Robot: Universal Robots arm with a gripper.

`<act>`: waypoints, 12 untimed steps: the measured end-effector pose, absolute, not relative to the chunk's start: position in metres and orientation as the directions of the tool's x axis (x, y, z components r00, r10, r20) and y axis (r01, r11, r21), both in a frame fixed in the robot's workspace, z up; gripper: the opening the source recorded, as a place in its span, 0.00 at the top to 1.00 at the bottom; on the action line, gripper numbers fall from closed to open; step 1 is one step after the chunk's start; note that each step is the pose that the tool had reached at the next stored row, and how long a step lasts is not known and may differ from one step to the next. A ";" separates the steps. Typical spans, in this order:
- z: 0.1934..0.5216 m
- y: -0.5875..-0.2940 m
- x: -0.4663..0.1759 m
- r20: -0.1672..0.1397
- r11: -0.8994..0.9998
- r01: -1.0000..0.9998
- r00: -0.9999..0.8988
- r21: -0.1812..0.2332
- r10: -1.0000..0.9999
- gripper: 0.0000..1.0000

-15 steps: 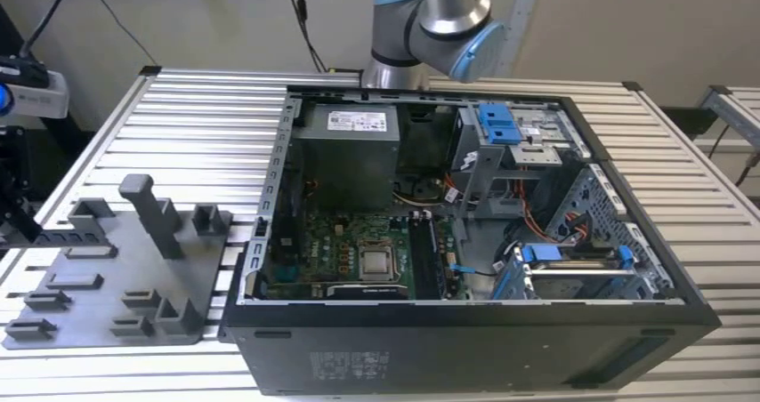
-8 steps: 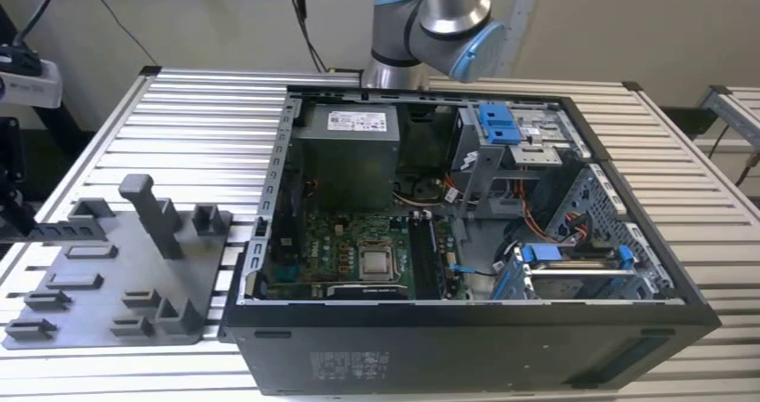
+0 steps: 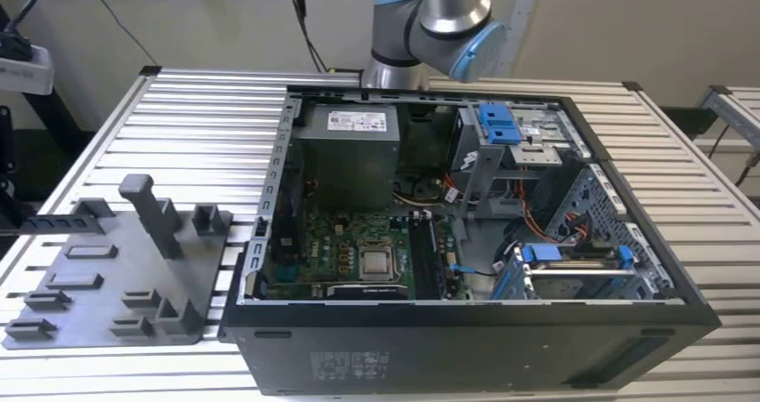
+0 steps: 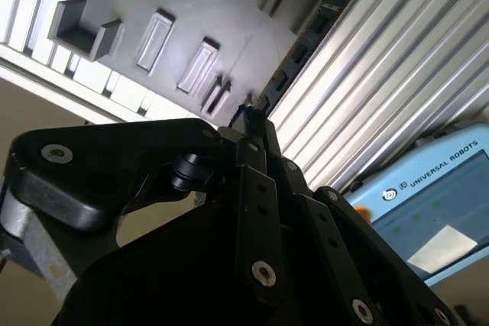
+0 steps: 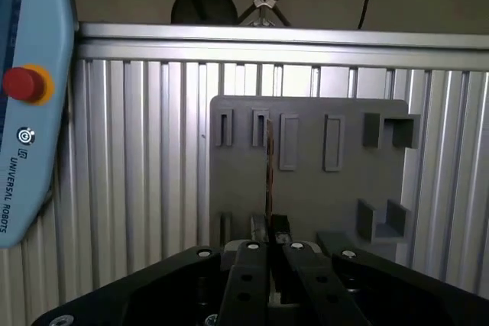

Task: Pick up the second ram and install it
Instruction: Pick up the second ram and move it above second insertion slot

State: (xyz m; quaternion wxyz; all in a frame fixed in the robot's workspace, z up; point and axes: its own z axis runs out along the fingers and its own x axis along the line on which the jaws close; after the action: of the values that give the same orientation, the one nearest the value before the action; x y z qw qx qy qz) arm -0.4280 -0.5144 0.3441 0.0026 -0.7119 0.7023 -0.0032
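fingers of the gripper (image 5: 269, 227) are clamped on the second ram (image 5: 269, 162), seen edge-on in the first wrist view as a thin strip reaching out from the tips across the grey slotted tray (image 5: 328, 211) on the ribbed counter (image 5: 137, 173). in the exterior view the open computer case (image 3: 475, 349) sits just beside the tray, on the exterior view's right.

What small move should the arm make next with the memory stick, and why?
Probably carry it toward the open computer case. In both wrist views the jaws of the gripper look shut on the second ram, which seems clear of the gray tray; the black slots beside the silver processor lie inside that case.
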 end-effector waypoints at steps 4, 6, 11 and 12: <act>0.351 -0.514 -0.428 0.001 -0.014 -1.000 0.014 -0.008 -1.000 0.86; 0.355 -0.514 -0.428 0.001 -0.014 -1.000 0.014 -0.008 -1.000 0.86; 0.364 -0.514 -0.428 0.001 -0.014 -1.000 0.014 -0.008 -1.000 0.86; 0.366 -0.514 -0.428 0.001 -0.014 -1.000 0.014 -0.008 -1.000 0.86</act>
State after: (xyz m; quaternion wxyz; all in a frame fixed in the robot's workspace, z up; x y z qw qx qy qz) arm -0.4280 -0.5144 0.3658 0.0026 -0.7119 0.7023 -0.0032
